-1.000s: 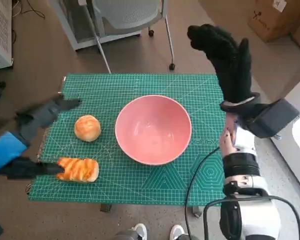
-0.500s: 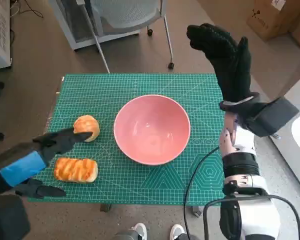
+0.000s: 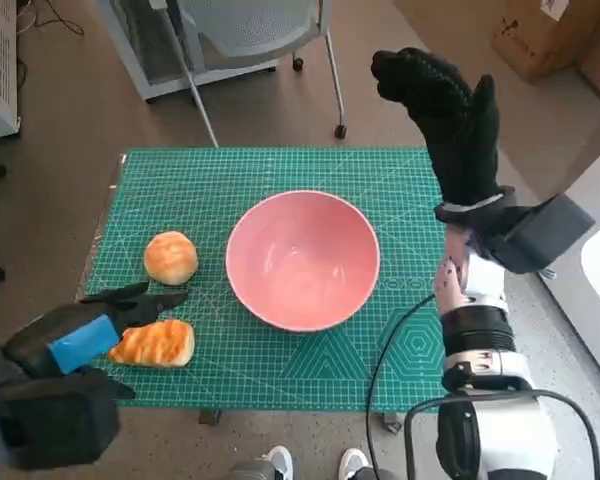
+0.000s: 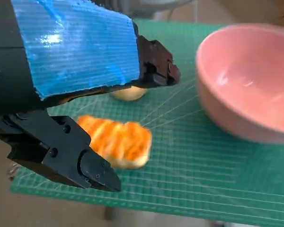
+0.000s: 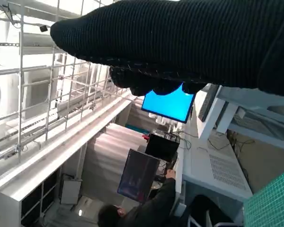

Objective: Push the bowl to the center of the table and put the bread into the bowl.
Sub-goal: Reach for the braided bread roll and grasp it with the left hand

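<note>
A pink bowl (image 3: 303, 259) is seen in the head view near the middle of the counter (image 3: 280, 165), which is covered by a green cutting mat, with a round bun (image 3: 170, 257) well to its left and a striped bread loaf (image 3: 155, 342) lying nearer the front left corner. The left hand (image 3: 72, 340) is held low at that corner, its fingers (image 3: 152, 297) spread apart above and beside the loaf with nothing held between them; whether the loaf is touched cannot be told from this view. The left wrist view shows what the head view does not: the loaf (image 4: 116, 141) lies flat on the mat in the gap between the upper and lower fingers (image 4: 154, 66), apparently clear of both, the bun (image 4: 128, 93) is partly hidden behind the upper one, and the bowl (image 4: 246, 90) stands apart to the side. The right hand (image 3: 450, 110) is raised beyond the far right corner of the counter, its fingers apart and empty. Only the right wrist view shows this part of the room: a blue screen (image 5: 169, 104), monitors and a seated person (image 5: 144, 203) under the glove (image 5: 180, 42). Compared with a second ago, the left hand has been drawn back from beside the bun to the loaf, while the bowl, the bun, the loaf and the right hand have kept their places.
</note>
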Tool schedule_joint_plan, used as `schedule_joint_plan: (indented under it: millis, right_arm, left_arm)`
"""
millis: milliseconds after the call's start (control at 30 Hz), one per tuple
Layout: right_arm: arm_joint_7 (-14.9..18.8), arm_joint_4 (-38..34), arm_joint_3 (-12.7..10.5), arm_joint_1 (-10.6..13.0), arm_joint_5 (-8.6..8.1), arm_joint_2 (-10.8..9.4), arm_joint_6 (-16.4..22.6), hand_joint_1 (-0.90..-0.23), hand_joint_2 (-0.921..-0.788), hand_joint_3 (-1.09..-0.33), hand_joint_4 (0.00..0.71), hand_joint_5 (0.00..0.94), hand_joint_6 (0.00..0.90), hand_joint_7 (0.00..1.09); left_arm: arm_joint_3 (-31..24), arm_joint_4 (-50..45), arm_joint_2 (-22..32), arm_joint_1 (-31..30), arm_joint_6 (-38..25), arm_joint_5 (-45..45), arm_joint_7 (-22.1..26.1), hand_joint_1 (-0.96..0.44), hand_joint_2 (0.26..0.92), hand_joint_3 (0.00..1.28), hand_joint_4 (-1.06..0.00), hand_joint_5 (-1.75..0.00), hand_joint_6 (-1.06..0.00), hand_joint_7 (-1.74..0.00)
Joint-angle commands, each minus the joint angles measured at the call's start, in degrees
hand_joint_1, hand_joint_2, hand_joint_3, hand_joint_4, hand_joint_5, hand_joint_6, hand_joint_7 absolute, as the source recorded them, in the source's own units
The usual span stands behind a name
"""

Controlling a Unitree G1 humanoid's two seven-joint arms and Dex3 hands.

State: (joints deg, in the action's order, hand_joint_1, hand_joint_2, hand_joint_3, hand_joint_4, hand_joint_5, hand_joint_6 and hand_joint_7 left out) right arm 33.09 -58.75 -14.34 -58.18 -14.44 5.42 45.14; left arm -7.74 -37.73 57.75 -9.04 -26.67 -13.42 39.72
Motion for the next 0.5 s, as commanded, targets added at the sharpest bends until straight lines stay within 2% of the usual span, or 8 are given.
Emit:
schedule_joint_plan:
  millis: [33, 233, 500]
  right_arm:
    - [-0.27, -0.58, 0.21, 1.11, -0.09, 0.1, -0.87, -0.565, -0.921, -0.468, 0.303, 0.011, 0.47, 0.02]
    - [0.05, -0.46, 0.21, 1.21, -0.3, 0.16, -1.16, -0.571, -0.921, -0.465, 0.308, 0.011, 0.472, 0.02]
    - [0.22, 0.06, 0.37, 1.51, -0.35, 0.24, -1.16, -0.568, -0.921, -0.464, 0.311, 0.01, 0.474, 0.02]
  left_arm:
    - [3.82, 3.31, -1.25, 1.48, 0.18, -3.98, -2.04, 0.02, 0.707, 0.01, -0.17, -0.01, -0.35, -0.02]
    - [8.4, 7.29, -3.39, 2.67, 1.12, -9.79, -5.66, 0.0, 0.722, 0.01, -0.22, -0.02, -0.38, -0.02]
    - [13.21, 13.55, -7.29, 4.02, 4.59, -16.89, -11.88, 0.02, 0.8, 0.02, -0.38, -0.02, -0.49, -0.03]
